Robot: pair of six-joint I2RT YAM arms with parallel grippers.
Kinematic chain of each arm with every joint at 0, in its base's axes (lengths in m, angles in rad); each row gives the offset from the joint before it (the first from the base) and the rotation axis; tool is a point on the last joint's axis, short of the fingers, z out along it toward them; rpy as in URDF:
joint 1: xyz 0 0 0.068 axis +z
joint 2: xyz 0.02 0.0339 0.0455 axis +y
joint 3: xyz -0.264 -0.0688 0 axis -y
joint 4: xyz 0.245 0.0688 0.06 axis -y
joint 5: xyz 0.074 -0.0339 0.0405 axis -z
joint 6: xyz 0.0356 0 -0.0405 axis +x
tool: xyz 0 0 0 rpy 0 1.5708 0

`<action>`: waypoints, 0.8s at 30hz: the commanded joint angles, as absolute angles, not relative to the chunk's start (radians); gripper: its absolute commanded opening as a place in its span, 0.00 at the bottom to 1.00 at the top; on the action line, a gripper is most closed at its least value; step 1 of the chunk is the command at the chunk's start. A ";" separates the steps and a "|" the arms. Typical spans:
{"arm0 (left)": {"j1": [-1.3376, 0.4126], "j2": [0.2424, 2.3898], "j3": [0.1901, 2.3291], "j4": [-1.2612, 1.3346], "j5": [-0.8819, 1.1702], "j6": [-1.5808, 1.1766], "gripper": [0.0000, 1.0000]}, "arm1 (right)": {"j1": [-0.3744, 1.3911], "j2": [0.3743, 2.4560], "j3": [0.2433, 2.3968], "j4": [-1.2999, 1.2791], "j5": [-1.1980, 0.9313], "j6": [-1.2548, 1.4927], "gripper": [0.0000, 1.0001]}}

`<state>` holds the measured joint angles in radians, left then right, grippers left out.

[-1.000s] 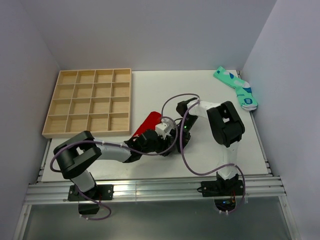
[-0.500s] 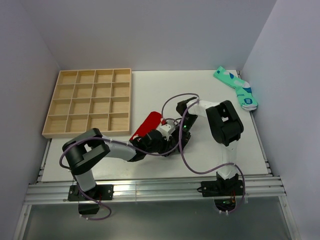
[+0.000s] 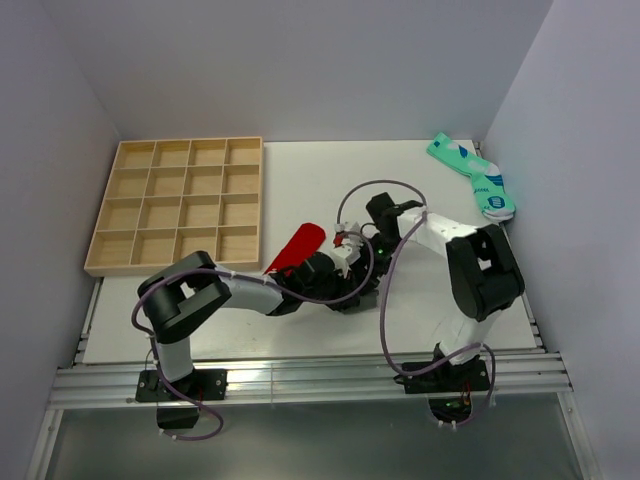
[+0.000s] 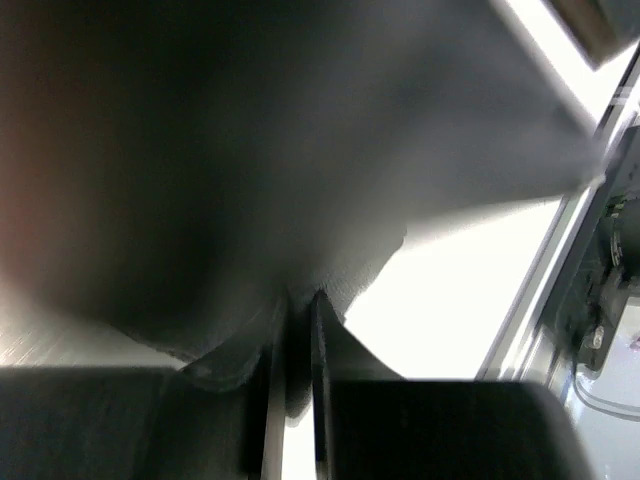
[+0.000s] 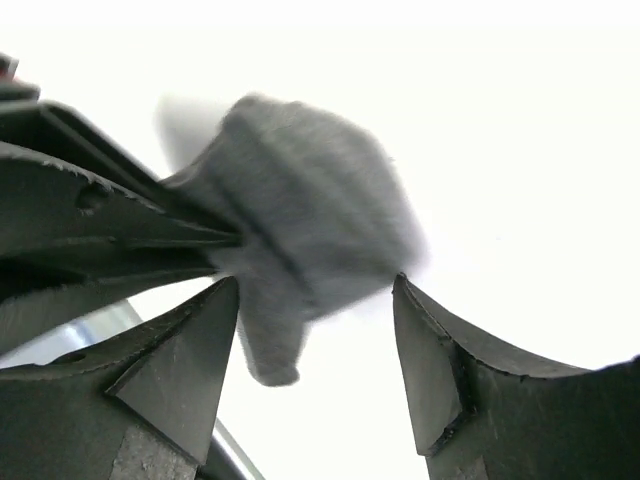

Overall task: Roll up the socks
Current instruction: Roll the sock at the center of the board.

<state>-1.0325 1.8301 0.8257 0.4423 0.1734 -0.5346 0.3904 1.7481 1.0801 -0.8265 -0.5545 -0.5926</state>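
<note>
The dark grey sock [image 5: 310, 225] is a bunched roll in the right wrist view. The left gripper's fingers [image 5: 110, 215] pinch it from the left there. In the left wrist view the same grey sock [image 4: 250, 180] fills the upper frame, and my left gripper [image 4: 296, 305] is shut on a fold of it. My right gripper [image 5: 316, 288] stands open just in front of the roll, and neither finger touches it. From above, the red sock [image 3: 297, 247] lies flat just left of both grippers. There the left gripper [image 3: 350, 270] and right gripper [image 3: 372, 232] hide the grey sock.
A wooden tray [image 3: 175, 205] with several compartments sits at the back left. Mint-green patterned socks [image 3: 475, 178] lie in the back right corner. Purple cables loop over both arms near the table's middle.
The right gripper has opened and moved toward the back of the table, off the grey sock. The left gripper has narrowed onto the grey sock and reached further right.
</note>
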 commanded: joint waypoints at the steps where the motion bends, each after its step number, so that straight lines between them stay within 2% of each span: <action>1: -1.029 1.849 0.816 0.299 0.255 -0.571 0.00 | 0.330 1.651 1.066 -0.684 -0.511 -0.522 0.71; 10: -0.943 1.844 0.792 0.304 0.440 -0.659 0.00 | 0.226 1.447 0.922 -0.595 -0.511 -0.600 0.71; 17: -0.882 1.865 0.845 0.226 0.592 -0.710 0.00 | 0.218 1.255 0.783 -0.600 -0.583 -0.784 0.69; 20: -0.865 1.881 0.885 0.172 0.639 -0.727 0.00 | 0.242 1.120 0.717 -0.583 -0.581 -0.834 0.68; 24: -0.845 1.920 0.965 0.075 0.675 -0.735 0.00 | 0.348 1.048 0.661 -0.572 -0.532 -0.864 0.65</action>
<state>-0.8581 1.8851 0.9081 0.2039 0.6094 -0.7219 0.2871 1.0939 0.6907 -0.6121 -0.5411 -0.7952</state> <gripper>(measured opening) 0.151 0.654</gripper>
